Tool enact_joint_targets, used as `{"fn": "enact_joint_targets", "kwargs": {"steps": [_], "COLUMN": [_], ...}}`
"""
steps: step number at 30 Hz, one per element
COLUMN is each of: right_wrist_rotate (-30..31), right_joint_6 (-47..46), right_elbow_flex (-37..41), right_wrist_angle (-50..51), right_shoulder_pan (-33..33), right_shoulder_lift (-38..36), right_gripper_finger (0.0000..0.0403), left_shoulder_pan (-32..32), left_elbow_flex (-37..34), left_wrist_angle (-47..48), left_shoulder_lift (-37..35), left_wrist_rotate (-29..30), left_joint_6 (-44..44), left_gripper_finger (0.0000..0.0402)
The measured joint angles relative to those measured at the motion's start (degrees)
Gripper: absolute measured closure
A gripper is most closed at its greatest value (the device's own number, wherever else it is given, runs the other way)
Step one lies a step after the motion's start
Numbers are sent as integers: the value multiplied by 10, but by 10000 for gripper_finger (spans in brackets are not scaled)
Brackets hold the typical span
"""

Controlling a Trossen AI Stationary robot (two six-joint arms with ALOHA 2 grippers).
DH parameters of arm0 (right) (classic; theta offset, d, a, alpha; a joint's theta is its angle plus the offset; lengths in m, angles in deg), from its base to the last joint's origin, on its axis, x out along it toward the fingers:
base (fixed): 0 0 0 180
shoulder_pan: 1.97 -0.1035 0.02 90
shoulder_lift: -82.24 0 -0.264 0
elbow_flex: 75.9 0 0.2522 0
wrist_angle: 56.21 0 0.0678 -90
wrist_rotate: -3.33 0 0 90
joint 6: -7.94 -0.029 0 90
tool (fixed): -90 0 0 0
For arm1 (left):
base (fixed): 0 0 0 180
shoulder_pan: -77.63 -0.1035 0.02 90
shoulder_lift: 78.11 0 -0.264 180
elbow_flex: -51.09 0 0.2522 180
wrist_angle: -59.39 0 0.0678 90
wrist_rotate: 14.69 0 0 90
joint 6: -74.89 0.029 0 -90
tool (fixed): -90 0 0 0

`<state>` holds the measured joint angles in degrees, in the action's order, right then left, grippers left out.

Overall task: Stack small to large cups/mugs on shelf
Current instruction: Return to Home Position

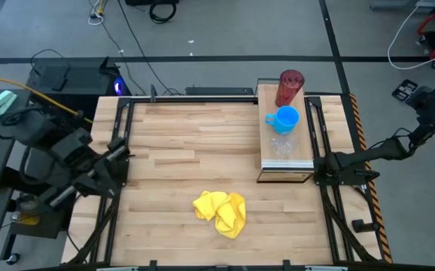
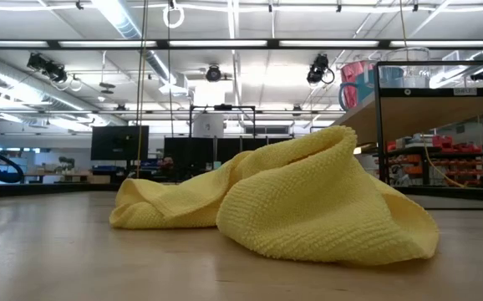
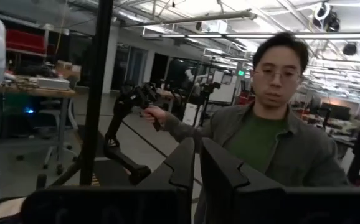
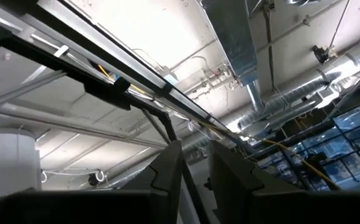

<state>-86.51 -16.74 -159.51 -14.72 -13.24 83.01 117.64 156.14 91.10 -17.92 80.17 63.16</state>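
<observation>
The light-wood shelf stands along the table's right side on a dark frame; it also shows in the low view. Three vessels stand on it in a row. The dark red tumbler is at the far end, the blue mug is in the middle, and the clear cup is nearest. My left gripper is slightly open and empty at the table's left edge. My right gripper is raised high, out past the table's right side, fingers slightly apart and empty.
A crumpled yellow cloth lies on the tabletop near the front edge, middle; it fills the low view. Black frame rails run along both table sides. A person shows beyond the table in the left wrist view.
</observation>
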Motion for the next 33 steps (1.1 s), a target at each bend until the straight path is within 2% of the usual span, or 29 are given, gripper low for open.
{"fn": "enact_joint_targets", "kwargs": {"steps": [4, 8, 14, 18, 22, 27, 33], "right_wrist_rotate": [0, 2, 15, 23, 78, 124, 154], "right_joint_6": [-10, 10, 24, 55, 77, 87, 102], "right_elbow_flex": [0, -10, -16, -18, -19, -9, 27], "right_wrist_angle": [0, 1, 8, 10, 26, 43, 39], "right_shoulder_pan": [0, -8, -41, -55, -69, -85, -109], "right_shoulder_lift": [0, -5, -5, -5, -5, -6, -6], "right_gripper_finger": [318, 318, 318, 318, 318, 318, 318], "left_shoulder_pan": [1, 0, -1, -1, -1, -1, -1], "left_elbow_flex": [0, -39, -185, -307, -414, -497, -536], "left_wrist_angle": [31, 30, -21, -101, -146, -171, -174], "left_shoulder_lift": [-25, -79, -221, -329, -430, -515, -561], "left_wrist_rotate": [-5, -49, -61, -57, -55, -56, -55], "left_joint_6": [25, 62, 79, 79, 77, 83, 84], "left_gripper_finger": [374, 370, 361, 364, 370, 374, 365]}}
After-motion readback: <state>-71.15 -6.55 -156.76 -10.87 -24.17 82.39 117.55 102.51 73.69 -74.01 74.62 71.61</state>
